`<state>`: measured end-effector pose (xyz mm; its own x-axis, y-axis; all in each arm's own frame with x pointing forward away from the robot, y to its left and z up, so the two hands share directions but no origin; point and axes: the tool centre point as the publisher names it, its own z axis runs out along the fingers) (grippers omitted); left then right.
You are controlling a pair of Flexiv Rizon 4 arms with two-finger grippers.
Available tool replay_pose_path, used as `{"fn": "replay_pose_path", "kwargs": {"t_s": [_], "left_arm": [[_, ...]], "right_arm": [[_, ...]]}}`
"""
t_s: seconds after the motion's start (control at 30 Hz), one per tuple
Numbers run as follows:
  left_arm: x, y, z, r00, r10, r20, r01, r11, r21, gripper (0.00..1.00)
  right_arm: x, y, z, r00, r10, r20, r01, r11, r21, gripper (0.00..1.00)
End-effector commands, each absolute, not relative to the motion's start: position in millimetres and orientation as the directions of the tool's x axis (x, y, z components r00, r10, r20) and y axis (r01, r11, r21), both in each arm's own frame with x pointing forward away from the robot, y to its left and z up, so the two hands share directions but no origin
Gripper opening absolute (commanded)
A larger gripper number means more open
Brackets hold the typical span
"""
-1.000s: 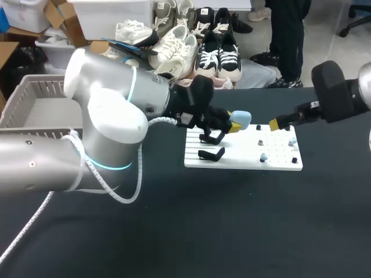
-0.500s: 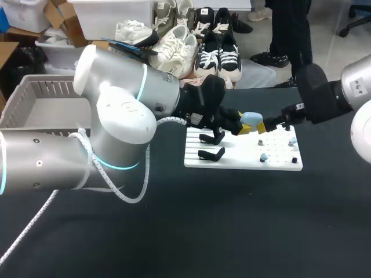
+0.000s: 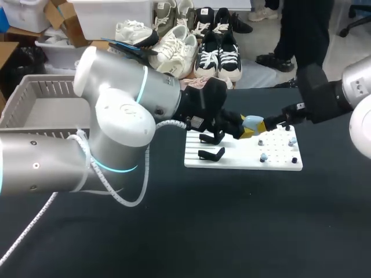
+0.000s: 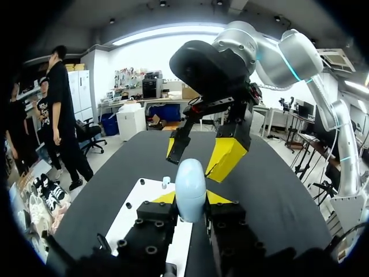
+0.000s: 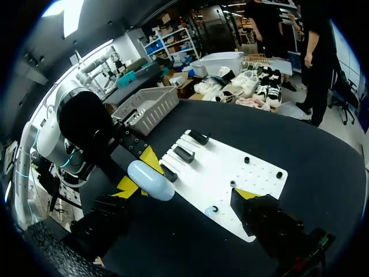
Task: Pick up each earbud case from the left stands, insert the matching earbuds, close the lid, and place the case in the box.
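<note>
A light-blue earbud case (image 3: 255, 121) hangs above the white board (image 3: 243, 155), lid closed, with my left gripper (image 3: 250, 127) shut on it. In the left wrist view the case (image 4: 190, 187) stands upright between my yellow tips. My right gripper (image 3: 271, 124) is open just right of the case, its fingers (image 4: 226, 157) spread ahead of it. In the right wrist view the case (image 5: 151, 180) lies between my wide-open fingers, close to one tip. Two black stands (image 3: 211, 146) on the board's left are bare. Small earbuds (image 3: 264, 157) sit in the board's holes on its right.
A grey slatted basket (image 3: 40, 95) stands at the table's far left, also seen as the basket (image 5: 147, 107) beyond the board (image 5: 230, 167). My left arm's bulky links cover the table's left half. Dark tabletop lies in front of the board.
My left gripper carried the case rightward and slightly down over the board. My right gripper came leftward to meet it; the two now sit close together.
</note>
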<state>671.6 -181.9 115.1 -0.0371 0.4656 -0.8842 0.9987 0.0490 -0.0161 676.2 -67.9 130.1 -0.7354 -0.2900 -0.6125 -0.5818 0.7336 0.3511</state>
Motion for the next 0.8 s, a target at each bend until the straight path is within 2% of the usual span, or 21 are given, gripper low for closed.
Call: {"fn": "replay_pose_path", "kwargs": {"t_s": [0.03, 0.57, 0.8], "left_arm": [[667, -181, 116, -0.034, 0.464, -0.885, 0.999, 0.039, -0.018, 0.00], [659, -178, 111, -0.016, 0.466, -0.885, 1.000, 0.012, -0.012, 0.00], [659, -171, 123, -0.004, 0.379, -0.926, 1.000, 0.018, 0.003, 0.00]], "right_arm": [[679, -70, 129, -0.734, -0.288, -0.616, -0.596, 0.707, 0.381, 1.00], [680, -82, 143, -0.720, -0.265, -0.641, -0.582, 0.734, 0.350, 1.00], [676, -103, 147, -0.725, -0.219, -0.654, -0.533, 0.780, 0.329, 1.00]]}}
